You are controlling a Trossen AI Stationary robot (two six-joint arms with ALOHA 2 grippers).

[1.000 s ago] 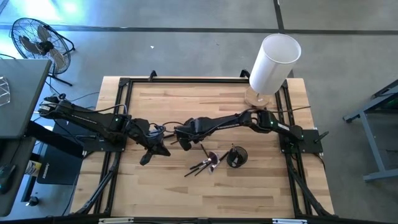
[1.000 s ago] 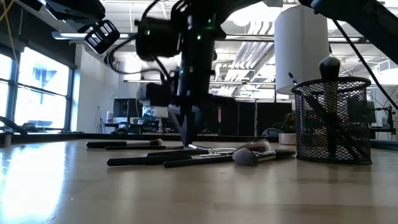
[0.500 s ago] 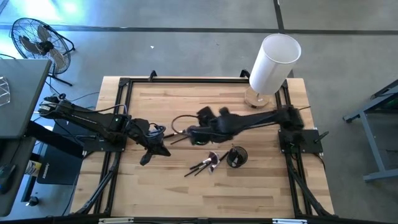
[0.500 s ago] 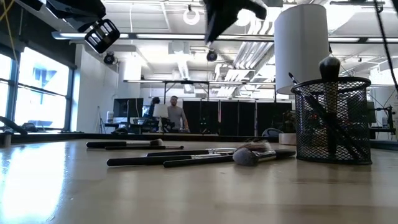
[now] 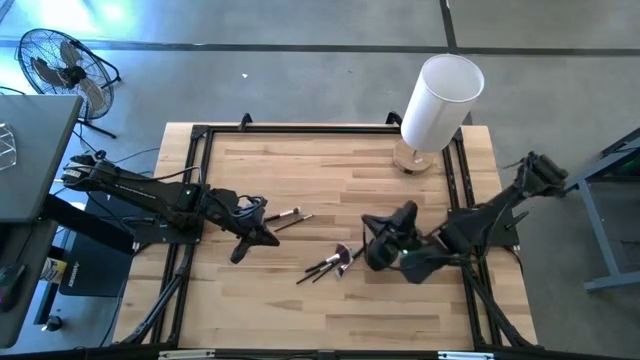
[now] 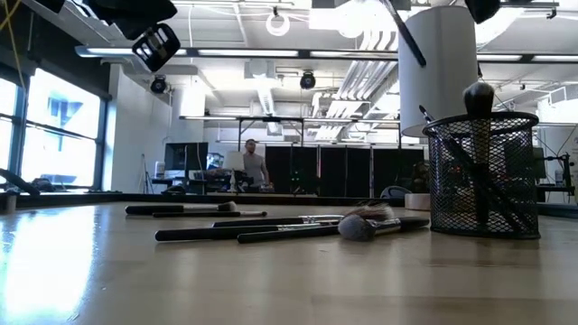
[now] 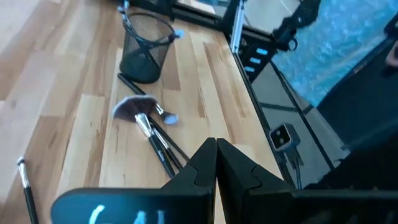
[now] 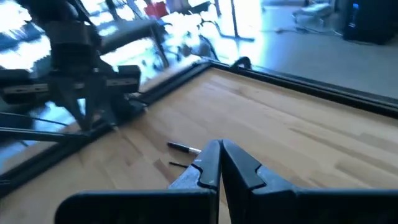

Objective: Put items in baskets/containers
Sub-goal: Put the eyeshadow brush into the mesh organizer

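A black mesh cup (image 5: 378, 255) (image 6: 483, 176) (image 7: 144, 53) stands right of the table's middle with several brushes upright in it. Several brushes (image 5: 328, 263) (image 6: 289, 227) (image 7: 146, 121) lie flat just left of it. Two more brushes (image 5: 286, 217) (image 6: 181, 209) (image 8: 184, 147) lie farther left. My right gripper (image 5: 377, 228) (image 8: 219, 163) is shut and hovers over the cup. A dark stick, a brush (image 6: 404, 34), slants down below it. My left gripper (image 5: 247, 240) (image 7: 216, 155) is shut and empty, above the table left of the brushes. My right gripper is shut on a thin brush. Its dark handle (image 6: 406, 41) hangs slanting below the fingers, lifted clear above the cup's rim. The place of contact lies above the low view's top and is hidden by the fingers in the wrist view.
A tall white cylinder on a wooden base (image 5: 437, 105) (image 6: 438, 72) stands at the far right corner. A black frame (image 5: 200, 135) runs along the table's edges. A person (image 6: 254, 167) stands far off in the room. Bare wood lies along the near and far sides.
My right gripper has risen from the table beside the left brushes and gone toward the table's right edge, to above the cup, carrying a brush. The arm has drawn back to the right.
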